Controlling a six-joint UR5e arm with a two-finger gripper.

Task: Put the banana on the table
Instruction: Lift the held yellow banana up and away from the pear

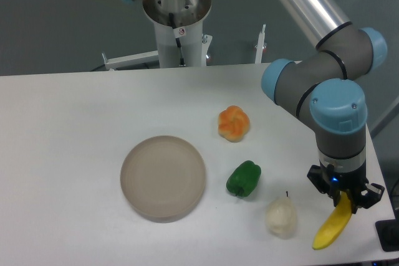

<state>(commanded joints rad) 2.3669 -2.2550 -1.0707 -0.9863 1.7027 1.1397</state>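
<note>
The bright yellow banana (pixel 331 228) is held slanted over the right front of the white table (pixel 75 141). Its upper end sits between the fingers of my gripper (pixel 345 201), and its lower tip points toward the table's front edge. The gripper points down at a slant and looks shut on the banana's upper end. I cannot tell whether the banana's lower tip touches the tabletop. The arm's grey and blue wrist rises above the gripper.
A pale whitish pear (pixel 281 216) stands just left of the banana. A green pepper (pixel 244 179) and an orange pumpkin-like toy (pixel 234 123) lie further left. A round grey-beige plate (pixel 163 177) sits mid-table. The table's right edge is close to the gripper.
</note>
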